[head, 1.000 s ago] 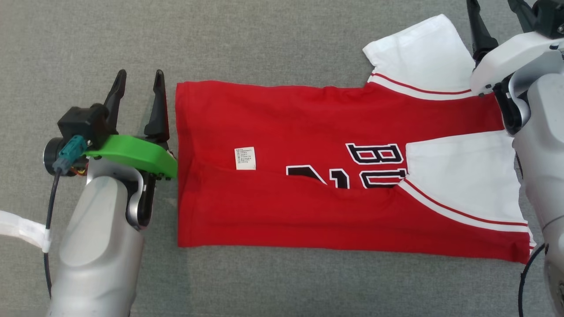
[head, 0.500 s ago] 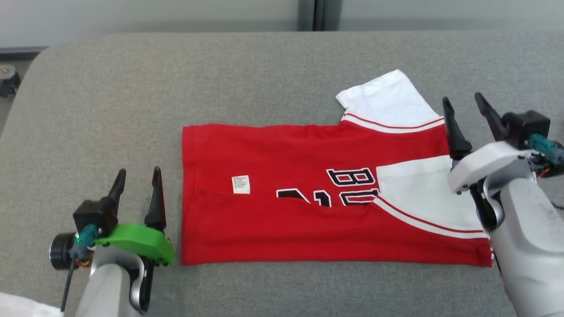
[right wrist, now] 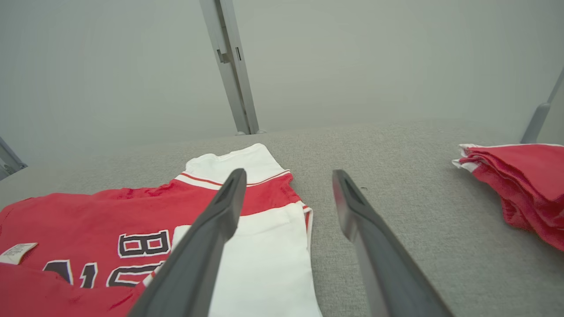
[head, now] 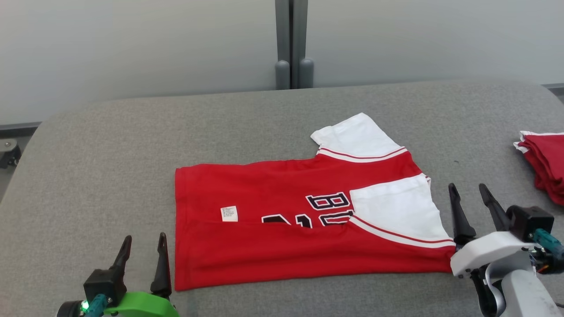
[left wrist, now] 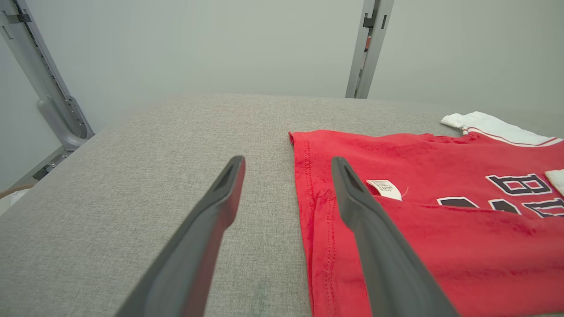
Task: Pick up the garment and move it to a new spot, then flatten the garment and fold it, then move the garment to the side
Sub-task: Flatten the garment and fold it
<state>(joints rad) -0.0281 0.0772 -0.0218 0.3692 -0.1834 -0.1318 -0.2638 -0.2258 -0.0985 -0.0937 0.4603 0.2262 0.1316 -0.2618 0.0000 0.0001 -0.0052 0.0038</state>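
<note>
A broad table (head: 110, 145) covered in grey woven fabric holds a soft red jersey (head: 273, 246) with white sleeves, folded flat into a long band at its centre. A stacked red-and-white cloth bundle (head: 546, 163) sits far right. The left gripper (head: 145, 237) and right gripper (head: 467, 188) flank the jersey's ends, tapered dark fingers spread apart.

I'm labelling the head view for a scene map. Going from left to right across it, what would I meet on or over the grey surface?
left pincer, open → garment, lying partly folded → right pincer, open → red-and-white cloth bundle at the right edge.
</note>
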